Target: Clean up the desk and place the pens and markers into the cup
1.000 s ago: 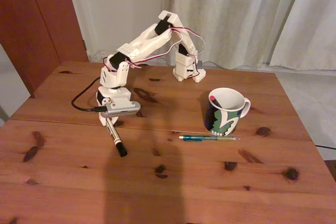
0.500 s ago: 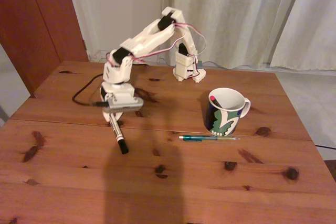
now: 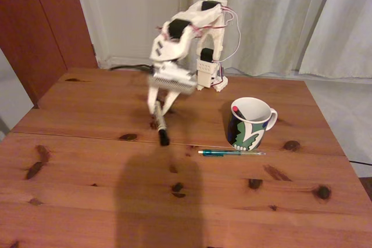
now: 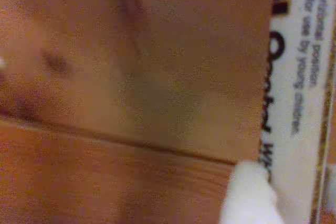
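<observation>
I've got the claw (image 3: 161, 108) clamped on the white marker (image 3: 161, 125), which hangs black cap down. A second ago that cap was just off the tabletop (image 3: 75, 190) over on the left of the fixed view; since then the arm has lifted and swung toward the middle, so the marker now rides clear of the wood with its shadow beneath it. In the wrist view the marker's printed barrel (image 4: 299, 93) runs down the right edge, tight against the camera, with the tabletop seam (image 4: 115, 139) blurred below by the motion. I read this as the carry leg of the second delivery.

The cup (image 3: 250, 123) stands to the right of the claw, well apart, with the black pen (image 3: 235, 109) already standing in it, red tip showing at the rim. The green pen (image 3: 231, 153) lies flat on the wood, right of the claw and nearer the camera, just in front of the cup.

Nothing stands between claw and cup. The marker will have to clear the cup's rim, so I'd want more height before crossing. Both side edges of the tabletop are far off.
</observation>
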Motion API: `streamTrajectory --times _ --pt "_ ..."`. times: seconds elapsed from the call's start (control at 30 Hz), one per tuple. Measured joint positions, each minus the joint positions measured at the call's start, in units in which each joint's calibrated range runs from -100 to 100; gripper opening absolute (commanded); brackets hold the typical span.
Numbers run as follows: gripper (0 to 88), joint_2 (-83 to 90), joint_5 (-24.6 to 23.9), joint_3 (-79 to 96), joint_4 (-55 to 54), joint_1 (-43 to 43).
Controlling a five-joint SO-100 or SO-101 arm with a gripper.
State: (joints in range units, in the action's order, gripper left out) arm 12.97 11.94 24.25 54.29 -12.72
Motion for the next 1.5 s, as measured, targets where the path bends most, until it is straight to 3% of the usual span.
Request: streamTrajectory --times 0.27,0.5,1.03,1.5 --pt "0.7 12.8 -9.7 9.4 -10.0 7.8" --pt "0.7 21.3 -14.9 19.4 -22.6 12.4" --pt "0.6 32.6 -15.6 25.6 -26.0 24.9" --pt "0.6 38.3 -15.6 36.0 -26.1 29.8"
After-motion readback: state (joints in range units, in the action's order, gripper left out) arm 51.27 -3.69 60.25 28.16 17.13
